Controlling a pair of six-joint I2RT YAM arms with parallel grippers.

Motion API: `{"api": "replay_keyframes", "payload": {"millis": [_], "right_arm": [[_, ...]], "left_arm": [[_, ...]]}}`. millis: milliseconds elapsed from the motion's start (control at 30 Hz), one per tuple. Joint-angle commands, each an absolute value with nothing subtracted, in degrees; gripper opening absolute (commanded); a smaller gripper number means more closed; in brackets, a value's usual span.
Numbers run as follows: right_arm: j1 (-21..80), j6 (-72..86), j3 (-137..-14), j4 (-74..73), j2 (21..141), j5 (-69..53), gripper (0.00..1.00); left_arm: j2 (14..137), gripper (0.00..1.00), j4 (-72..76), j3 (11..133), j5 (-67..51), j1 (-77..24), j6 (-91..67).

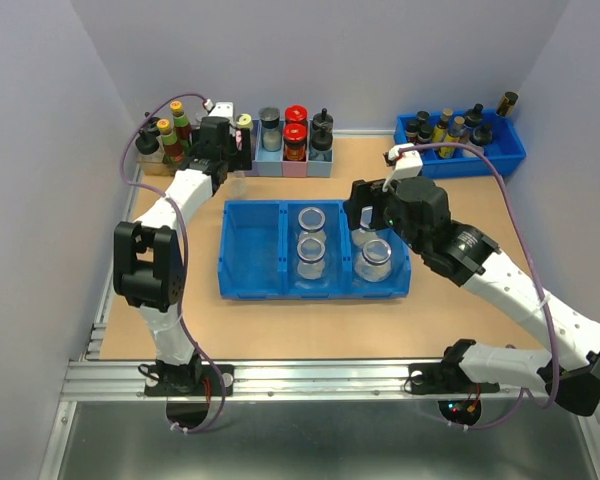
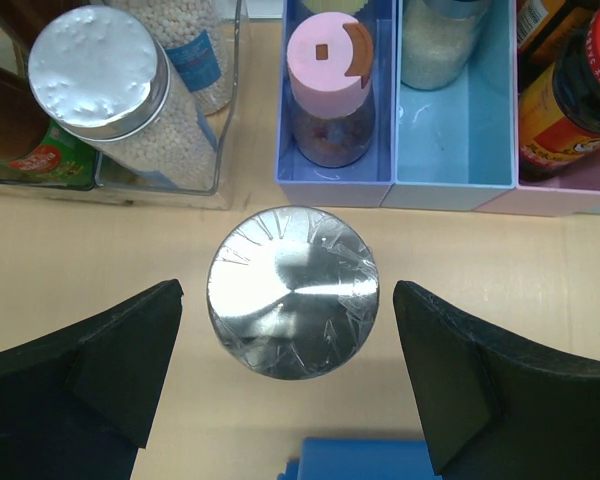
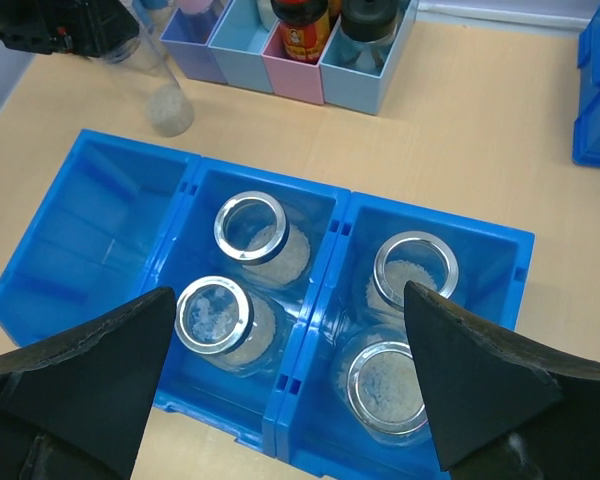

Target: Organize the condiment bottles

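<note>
Four clear glass jars with silvery rims stand in a blue three-compartment bin [image 1: 250, 205]. Two are in its middle compartment [image 1: 311, 218] [image 1: 311, 255]; they also show in the right wrist view [image 3: 250, 226] [image 3: 214, 314]. Two are in its right compartment [image 3: 415, 268] [image 3: 385, 387]. The left compartment holds nothing. A fifth jar with a flat silver lid [image 2: 292, 292] stands on the table beside the pastel boxes. My left gripper [image 2: 288, 305] is open, its fingers either side of this jar, not touching it. My right gripper [image 3: 288, 300] is open and hovers above the bin.
A row of pastel boxes [image 1: 295, 165] with capped bottles stands at the back, including a pink-capped one [image 2: 329, 60]. A clear box [image 1: 155, 165] of tall bottles is at the back left. A blue tray [image 1: 500, 160] of small dark bottles is at the back right.
</note>
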State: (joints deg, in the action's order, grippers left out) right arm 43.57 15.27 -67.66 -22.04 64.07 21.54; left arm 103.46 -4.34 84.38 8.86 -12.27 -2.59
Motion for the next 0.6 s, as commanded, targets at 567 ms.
{"api": "replay_keyframes", "payload": {"millis": [567], "right_arm": [[43.77, 15.03, -67.41, -21.8, 65.3, 23.12, 1.0]], "left_arm": [[109.16, 0.75, -0.26, 87.8, 9.14, -12.04, -0.88]]}}
